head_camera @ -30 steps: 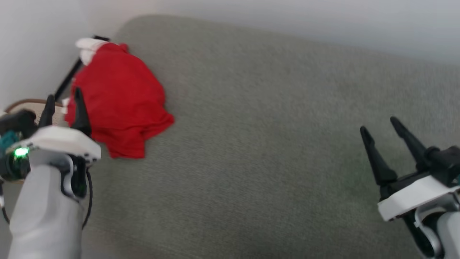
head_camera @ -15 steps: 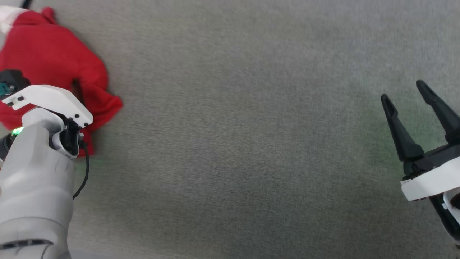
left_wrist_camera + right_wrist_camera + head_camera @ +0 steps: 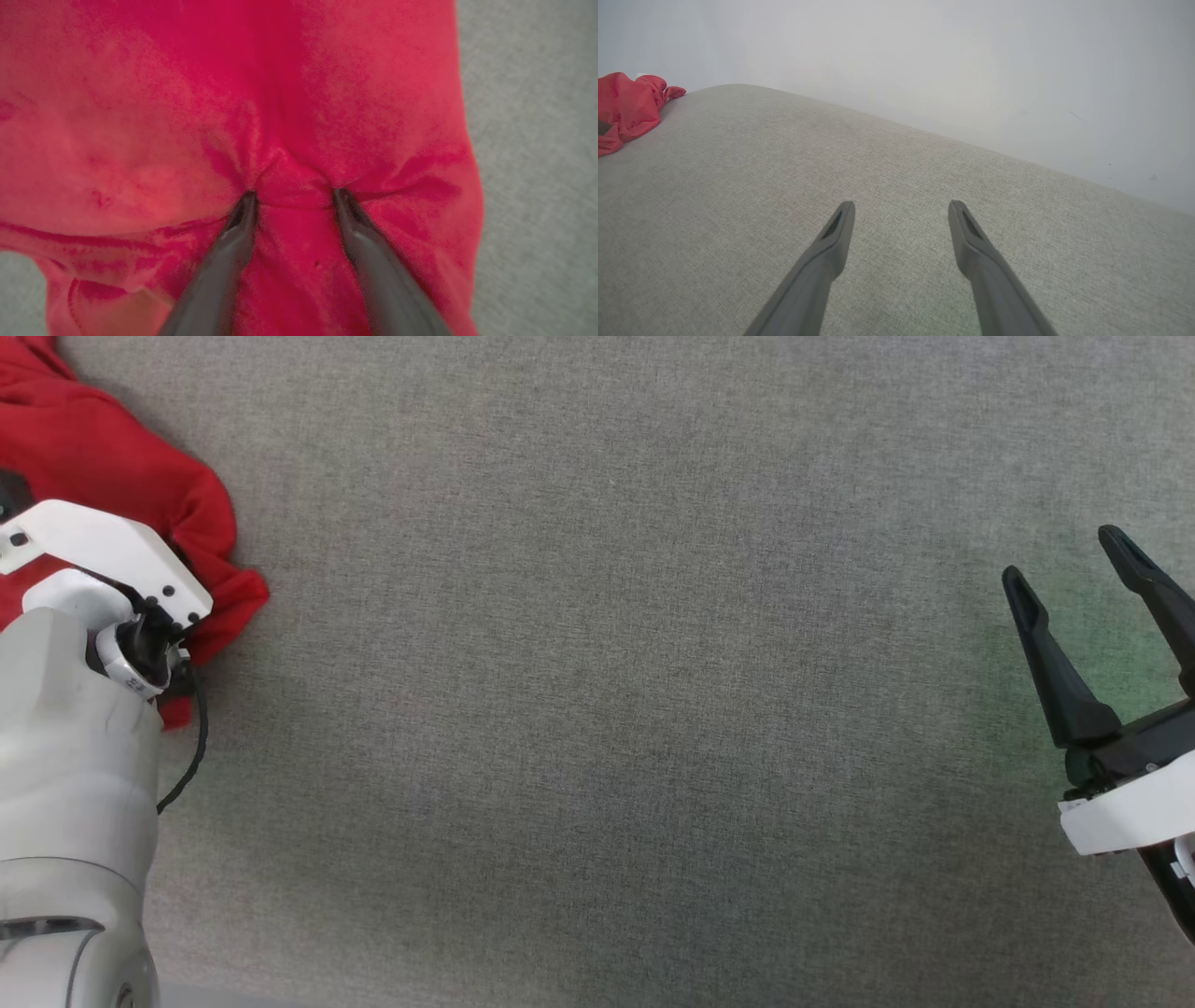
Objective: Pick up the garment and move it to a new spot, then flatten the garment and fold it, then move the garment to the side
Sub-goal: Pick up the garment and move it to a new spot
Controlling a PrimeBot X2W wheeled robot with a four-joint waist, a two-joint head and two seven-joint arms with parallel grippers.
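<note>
The garment (image 3: 103,476) is a bright red crumpled heap at the far left of the grey cushion, also seen small in the right wrist view (image 3: 626,107). In the left wrist view the red cloth (image 3: 140,116) spreads across nearly the whole picture. My left gripper (image 3: 293,196) has both fingertips (image 3: 245,210) dug into it, jaws apart, with a small ridge of cloth bunched between them. In the head view the left arm's white wrist housing (image 3: 103,555) covers those fingers. My right gripper (image 3: 1066,560) hovers open over bare cushion at the far right, far from the garment, its fingers (image 3: 831,247) holding nothing.
The grey woven cushion (image 3: 607,709) stretches wide between the two arms. A pale wall (image 3: 971,70) runs behind its rounded far edge. A black cable (image 3: 187,765) hangs from the left wrist.
The head camera has tilted down, so the picture has shifted. My left gripper has gone from beside the garment's near edge down onto the red cloth. The right gripper stays open.
</note>
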